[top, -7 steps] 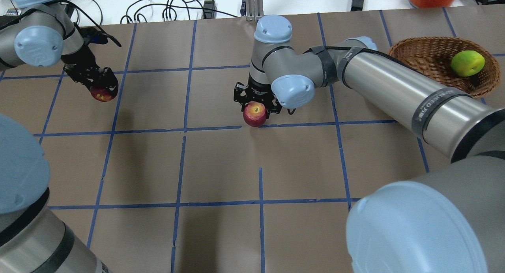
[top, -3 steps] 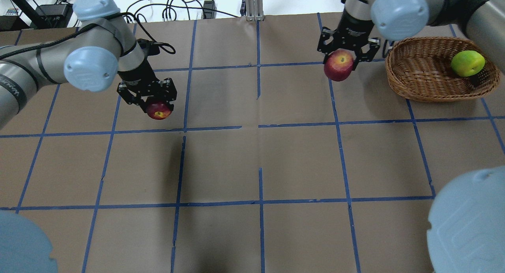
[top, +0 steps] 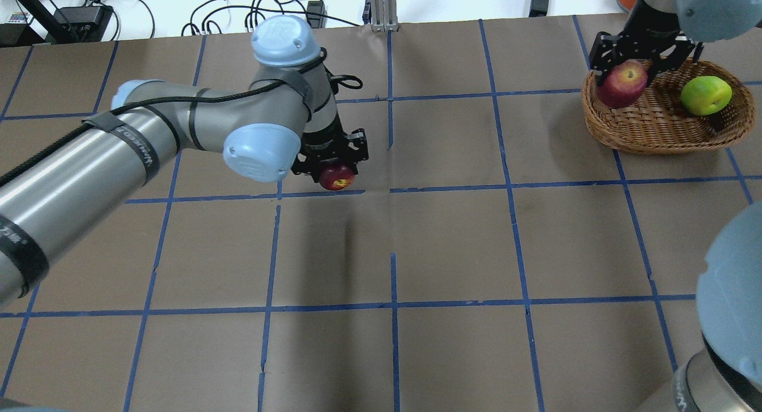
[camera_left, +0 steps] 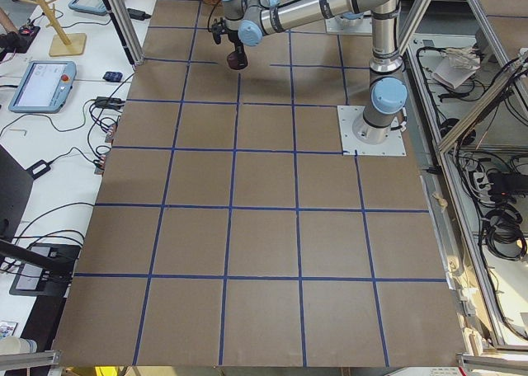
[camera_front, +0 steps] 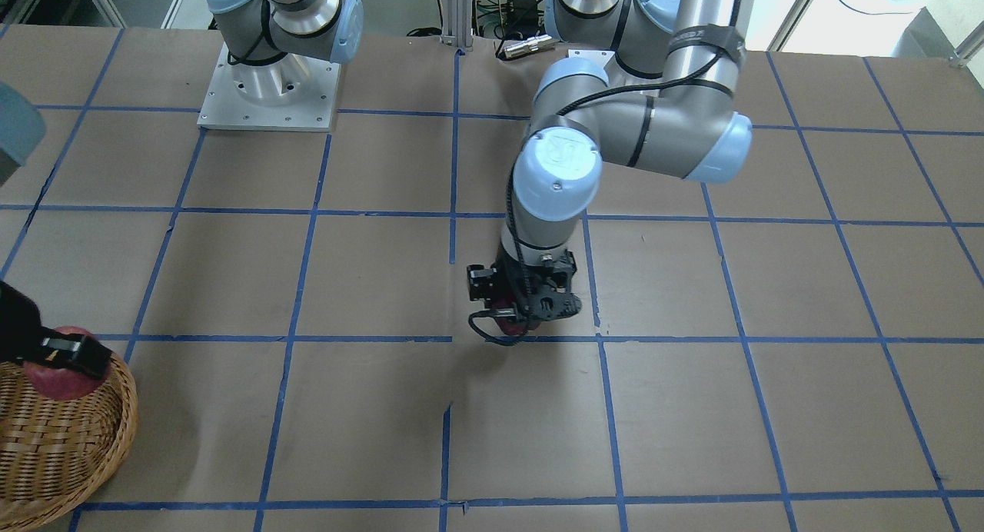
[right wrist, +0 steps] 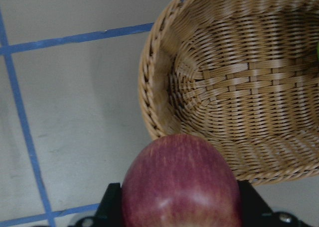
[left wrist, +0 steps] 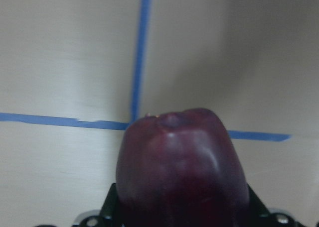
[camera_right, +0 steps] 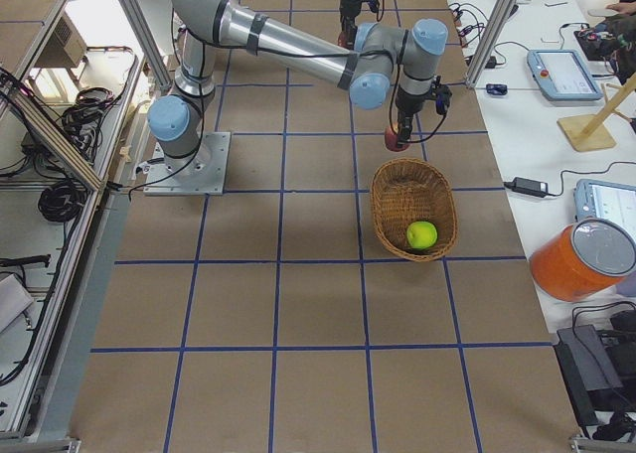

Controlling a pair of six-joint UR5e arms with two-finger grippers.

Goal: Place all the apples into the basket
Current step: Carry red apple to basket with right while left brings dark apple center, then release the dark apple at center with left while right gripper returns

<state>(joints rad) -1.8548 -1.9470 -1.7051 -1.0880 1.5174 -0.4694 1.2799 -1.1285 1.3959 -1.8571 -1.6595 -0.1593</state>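
Observation:
My left gripper is shut on the dark maroon apple and holds it over the table near the middle, left of centre; it fills the left wrist view and partly shows from the front. My right gripper is shut on the red apple and holds it above the left rim of the wicker basket. The right wrist view shows this apple over the basket's edge. The lime green apple lies inside the basket at its right.
An orange container stands beyond the basket at the table's right end. Cables and an aluminium post line the far edge. The left arm's long forearm spans the left half of the table.
Both arms have swung to the right with their apples. The left moved the maroon apple from the far left toward the centre; the right carried the red apple from mid-table to over the basket's rim.

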